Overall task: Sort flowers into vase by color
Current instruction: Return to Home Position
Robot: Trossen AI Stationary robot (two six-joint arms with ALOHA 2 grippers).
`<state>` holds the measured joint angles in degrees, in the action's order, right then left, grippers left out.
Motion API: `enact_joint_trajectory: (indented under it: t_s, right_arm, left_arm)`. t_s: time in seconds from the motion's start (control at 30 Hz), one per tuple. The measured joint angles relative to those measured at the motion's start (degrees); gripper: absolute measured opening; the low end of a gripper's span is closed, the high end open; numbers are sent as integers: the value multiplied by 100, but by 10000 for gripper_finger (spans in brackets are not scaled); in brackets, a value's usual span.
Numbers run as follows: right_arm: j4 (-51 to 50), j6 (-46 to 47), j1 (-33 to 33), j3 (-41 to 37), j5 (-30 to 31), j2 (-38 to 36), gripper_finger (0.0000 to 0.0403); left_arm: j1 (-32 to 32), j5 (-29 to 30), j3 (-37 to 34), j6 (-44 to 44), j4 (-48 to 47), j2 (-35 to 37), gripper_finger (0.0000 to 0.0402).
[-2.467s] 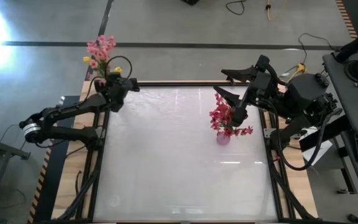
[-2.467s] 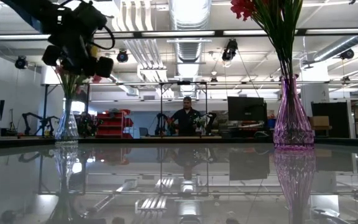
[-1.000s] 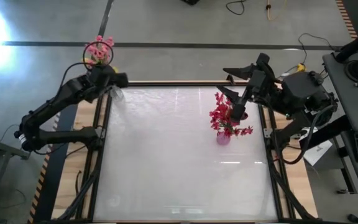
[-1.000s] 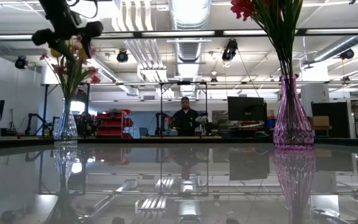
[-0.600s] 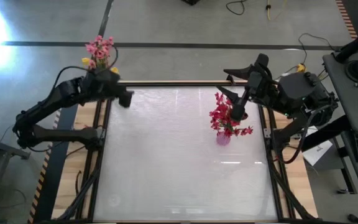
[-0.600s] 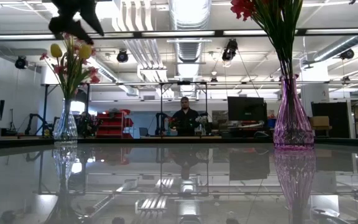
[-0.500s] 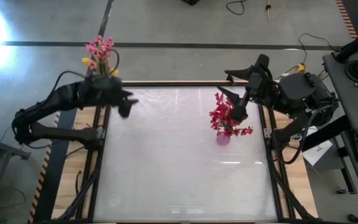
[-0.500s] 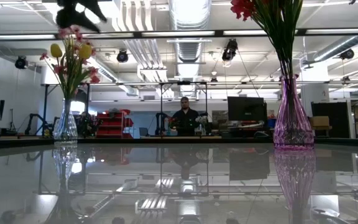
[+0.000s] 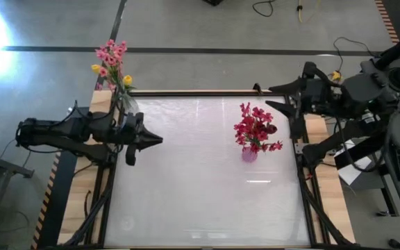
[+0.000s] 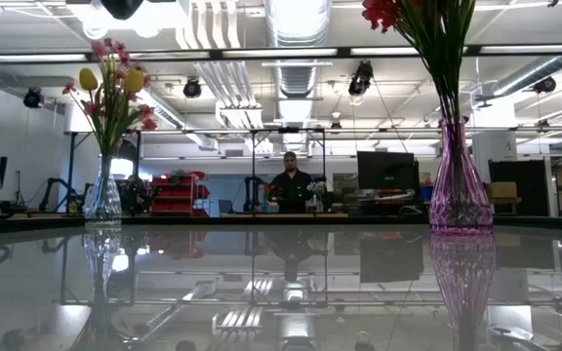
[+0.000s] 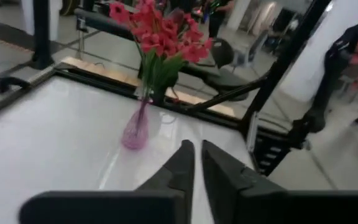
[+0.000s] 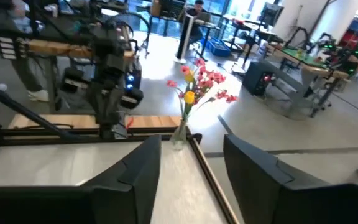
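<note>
Pink flowers (image 9: 111,52) and yellow tulips (image 9: 126,80) stand together in a clear vase (image 10: 103,200) at the far left corner of the worktop (image 9: 200,201). Its narrow neck holds the thin green stems upright, and the blossoms fan out above it. Red flowers (image 9: 254,128) fill a purple vase (image 9: 249,154) right of centre, well apart from the first vase, so the two colour groups stay separate. No loose stem shows on the worktop, which suggests the sorting is finished.

The left hand (image 11: 196,148) lies low over the left edge of the worktop, near the clear vase. It points across toward the purple vase, its fingers narrow and almost together, holding nothing. The right hand (image 12: 191,144) hangs at the far right edge, beside the red flowers but not touching them. Its fingers are spread wide and also empty. Both arms rest along the sides, likely so they stay clear of the blossoms while parked.
</note>
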<state>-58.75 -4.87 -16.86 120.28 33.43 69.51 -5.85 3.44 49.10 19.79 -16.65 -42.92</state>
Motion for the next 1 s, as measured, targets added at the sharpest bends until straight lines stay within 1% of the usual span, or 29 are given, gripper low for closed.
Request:
enact_joint_trajectory:
  t_s: [0.07,0.17,0.27,0.33,0.4,0.47,0.53,0.6,0.73,0.8,0.9,1.0]
  right_arm:
    - [168,83,0,-351,-129,-253,147]
    - [425,270,0,-896,-289,-589,120]
    - [763,355,0,-1443,-548,-901,94]
    - [1133,357,2,-1808,-1017,-1123,77]
    - [1563,294,2,-2125,-1648,-1336,60]
    - [2079,196,-1,-2384,-2021,-1499,47]
    - [2360,154,0,-2519,-2019,-1623,37]
    - [2362,173,0,-2536,-1977,-1707,30]
    - [1882,-295,2,-2536,-1828,-1859,29]
    - [1640,-399,2,-2536,-1839,-1910,28]
    - [1359,-323,2,-2536,-1840,-1929,28]
    - [1175,58,2,-2566,-1847,-1942,28]
  left_arm:
    - [-1,-195,-332,186,387,132,6]
    - [-6,-298,-740,310,1013,316,14]
    - [0,-196,-963,614,1083,439,17]
    - [0,-25,-1018,966,973,464,16]
    - [0,220,-1036,1053,974,476,14]
    - [0,305,-1036,1062,955,445,13]
    - [0,309,-1049,1072,907,378,13]
    - [0,307,-1059,991,899,302,13]
    - [5,340,-1060,817,940,80,13]
    - [-10,211,-1075,531,1136,-20,13]
    - [-8,156,-1119,188,1531,-91,13]
    - [15,163,-1284,116,1568,-68,13]
